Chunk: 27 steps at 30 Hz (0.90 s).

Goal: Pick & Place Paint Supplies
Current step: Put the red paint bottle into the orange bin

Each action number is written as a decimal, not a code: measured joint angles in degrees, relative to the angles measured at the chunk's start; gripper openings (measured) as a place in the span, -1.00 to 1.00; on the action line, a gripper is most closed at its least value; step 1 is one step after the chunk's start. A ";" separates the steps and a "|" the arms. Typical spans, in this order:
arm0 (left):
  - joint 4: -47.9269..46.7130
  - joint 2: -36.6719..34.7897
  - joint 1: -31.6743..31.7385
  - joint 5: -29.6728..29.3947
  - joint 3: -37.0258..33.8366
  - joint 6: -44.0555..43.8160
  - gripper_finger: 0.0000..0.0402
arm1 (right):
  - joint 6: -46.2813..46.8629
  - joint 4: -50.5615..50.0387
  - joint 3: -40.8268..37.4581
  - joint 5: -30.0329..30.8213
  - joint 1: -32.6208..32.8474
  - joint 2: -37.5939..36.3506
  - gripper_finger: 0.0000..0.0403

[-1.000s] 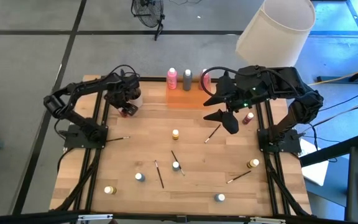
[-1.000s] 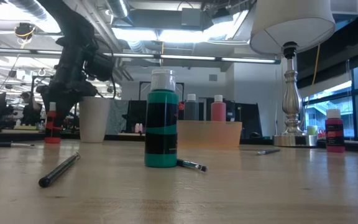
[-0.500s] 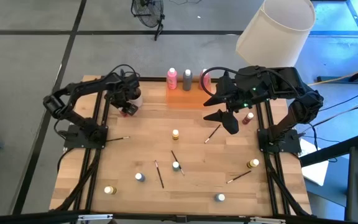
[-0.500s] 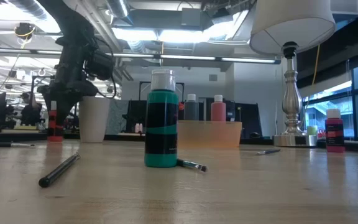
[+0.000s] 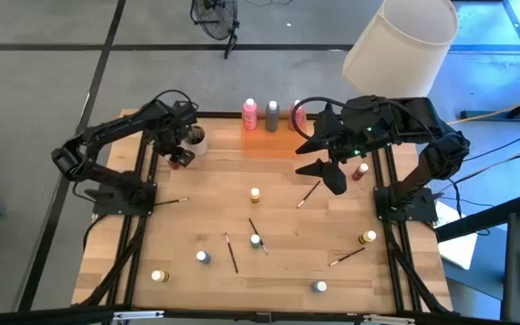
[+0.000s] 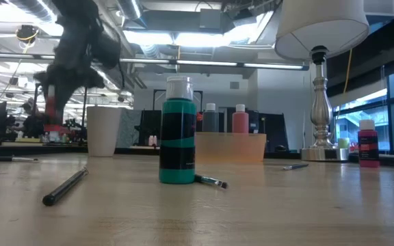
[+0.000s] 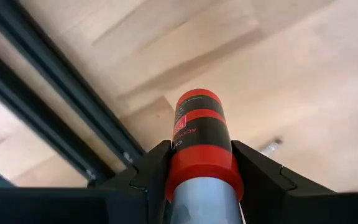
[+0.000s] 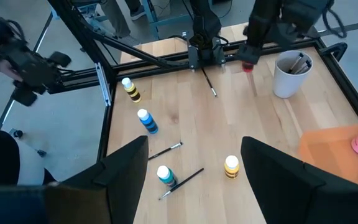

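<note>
A pale, planked wooden surface (image 5: 278, 271) is framed by dark metal rails. A small cylindrical bottle with a red body (image 7: 199, 140), a dark label band and a smooth grey-white cap is gripped by the left pincer (image 5: 179, 155) near the surface's far left corner, just beside the beige cup (image 5: 195, 139). In the left wrist view the two dark, angular fingers (image 7: 151, 177) are seen pressed against opposite sides of the bottle just below its cap, so the pincer is clamped on it. The bottle's long axis runs straight out from between the fingers, red base pointing away from the wrist toward the wood. In the low view it is seen lifted clear of the surface. The right pincer (image 5: 325, 152) is held with its fingers apart above the surface near the far right corner, beside the flat orange tray (image 5: 264, 144).
</note>
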 joint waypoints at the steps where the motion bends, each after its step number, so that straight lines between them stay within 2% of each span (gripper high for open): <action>1: -1.66 -0.83 -0.37 0.38 1.25 -0.61 -0.26 | 0.00 -0.04 0.00 0.00 0.00 0.00 0.30; 9: -10.40 -6.87 -5.85 4.04 12.08 -3.98 -0.26 | 0.43 -0.65 0.00 -0.03 1.66 0.00 0.30; 12: -13.87 -6.75 -5.85 3.72 18.30 -4.57 -0.26 | -0.48 -0.28 0.00 -0.04 2.16 0.00 0.30; 15: -12.98 -5.76 -5.86 4.49 25.51 -5.07 -0.26 | -0.63 -0.07 0.00 -0.04 2.23 0.00 0.30; 22: -13.26 2.47 -6.88 2.50 43.25 -4.34 -0.26 | -0.59 0.02 0.00 -0.02 2.23 0.00 0.30; 27: -13.07 11.65 -7.45 2.24 55.15 -0.75 -0.26 | 0.44 0.42 0.00 -0.02 2.23 0.00 0.30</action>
